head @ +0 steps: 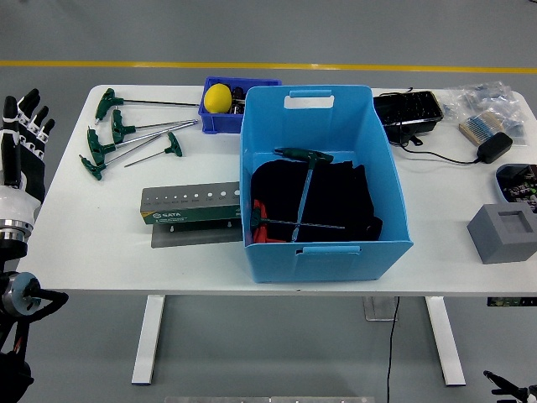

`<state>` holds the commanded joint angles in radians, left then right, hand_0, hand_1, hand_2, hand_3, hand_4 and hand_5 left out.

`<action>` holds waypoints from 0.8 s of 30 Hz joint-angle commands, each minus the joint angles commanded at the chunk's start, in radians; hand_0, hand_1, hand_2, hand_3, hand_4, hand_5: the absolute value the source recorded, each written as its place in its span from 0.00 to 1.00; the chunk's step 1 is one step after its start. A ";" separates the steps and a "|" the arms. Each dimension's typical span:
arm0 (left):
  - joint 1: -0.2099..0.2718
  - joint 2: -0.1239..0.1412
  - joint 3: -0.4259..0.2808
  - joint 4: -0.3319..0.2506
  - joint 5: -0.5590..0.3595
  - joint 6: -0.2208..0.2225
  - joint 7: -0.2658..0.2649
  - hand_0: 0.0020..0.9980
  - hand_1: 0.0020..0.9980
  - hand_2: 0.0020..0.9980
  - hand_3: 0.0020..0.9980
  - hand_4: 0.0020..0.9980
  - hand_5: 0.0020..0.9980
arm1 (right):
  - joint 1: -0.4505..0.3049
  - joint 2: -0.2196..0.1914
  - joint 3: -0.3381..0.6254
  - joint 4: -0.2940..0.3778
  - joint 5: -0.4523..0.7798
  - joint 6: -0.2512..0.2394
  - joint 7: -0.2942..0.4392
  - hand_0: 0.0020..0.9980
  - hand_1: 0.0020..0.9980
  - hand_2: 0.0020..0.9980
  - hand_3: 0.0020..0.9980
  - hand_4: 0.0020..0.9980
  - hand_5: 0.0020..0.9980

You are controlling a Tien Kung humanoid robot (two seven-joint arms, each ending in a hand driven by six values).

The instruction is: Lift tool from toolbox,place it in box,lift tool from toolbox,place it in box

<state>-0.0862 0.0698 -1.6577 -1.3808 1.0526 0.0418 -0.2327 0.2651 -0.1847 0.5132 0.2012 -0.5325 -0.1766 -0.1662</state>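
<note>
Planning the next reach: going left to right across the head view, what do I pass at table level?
Left robot hand, open, off the table's left edge → green T-handle wrenches → SATA tool holder → large blue box holding two wrenches → grey foam block.

The worktop (436, 252) is white. In the middle of the frame the big box (323, 180) is light blue, with black cloth (336, 197) inside and two tools (304, 180) with dark green handles and silver stems. At upper left lie more tools (126, 134) with green handles. The toolbox (191, 207) is grey on top and green in front. A small dark blue bin (220, 117) holds a yellow ball (217, 97). At the left edge the robot hand (18, 155) is black and white. The block (502, 232) at right is grey.
</note>
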 joint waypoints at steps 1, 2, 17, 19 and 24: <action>0.000 0.001 -0.001 -0.001 0.002 0.001 0.000 1.00 1.00 1.00 0.97 1.00 1.00 | 0.000 0.000 0.000 0.000 0.000 0.000 0.000 0.63 0.62 0.69 0.56 0.81 0.67; 0.000 0.002 -0.001 -0.002 0.003 0.004 -0.001 1.00 1.00 1.00 0.97 1.00 1.00 | 0.000 0.000 0.000 0.000 0.000 0.000 0.000 0.63 0.62 0.69 0.56 0.81 0.67; -0.006 0.004 0.026 0.001 -0.071 0.121 -0.044 0.70 0.73 0.81 0.77 1.00 0.81 | -0.004 0.002 -0.001 -0.001 0.005 0.000 0.000 0.64 0.62 0.69 0.56 0.81 0.67; -0.005 0.004 0.025 0.000 -0.078 0.125 -0.052 0.70 0.73 0.81 0.77 1.00 0.81 | -0.005 0.002 -0.001 -0.001 0.004 0.000 0.000 0.64 0.62 0.69 0.56 0.81 0.67; -0.006 0.004 0.027 0.013 -0.088 0.142 -0.069 0.86 0.87 0.93 0.78 1.00 0.79 | -0.009 0.002 -0.007 -0.003 0.013 0.000 0.005 0.63 0.62 0.69 0.56 0.81 0.67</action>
<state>-0.0919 0.0736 -1.6309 -1.3682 0.9648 0.1835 -0.3019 0.2558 -0.1832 0.5060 0.1986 -0.5193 -0.1767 -0.1614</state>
